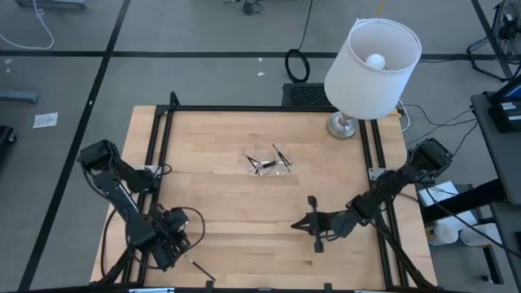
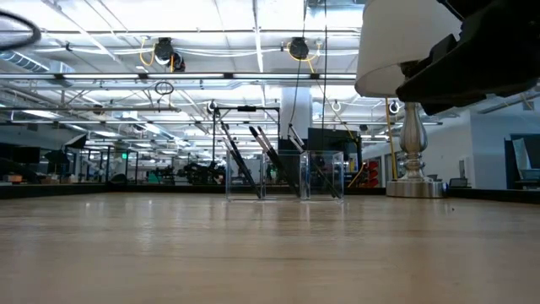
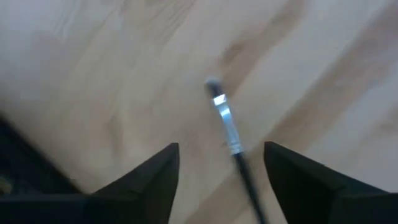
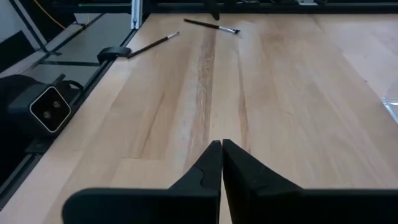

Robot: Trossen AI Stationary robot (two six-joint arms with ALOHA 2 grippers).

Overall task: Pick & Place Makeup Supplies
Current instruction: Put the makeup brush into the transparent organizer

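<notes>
My left gripper (image 3: 221,152) hovers open near the table's near left corner (image 1: 175,242), pointing down. One finger stands on each side of a thin dark makeup brush (image 3: 227,121) with a silvery collar, which lies flat on the wood (image 4: 211,26). A second dark stick (image 1: 199,268) lies flat close by, nearer the front edge (image 4: 152,45). More sticks lean inside the small clear tray (image 1: 267,163) at the table's middle (image 2: 283,173). My right gripper (image 1: 297,225) is shut and holds nothing; it sits low over the table right of centre (image 4: 221,149), pointing toward the left edge.
A white-shaded lamp (image 1: 370,69) stands at the far right, its silver foot (image 2: 413,181) on the table. Black rails (image 1: 163,138) run along the table's left, far and right sides. A dark camera box (image 4: 50,109) sits beyond the near edge. Bare wood lies between the grippers.
</notes>
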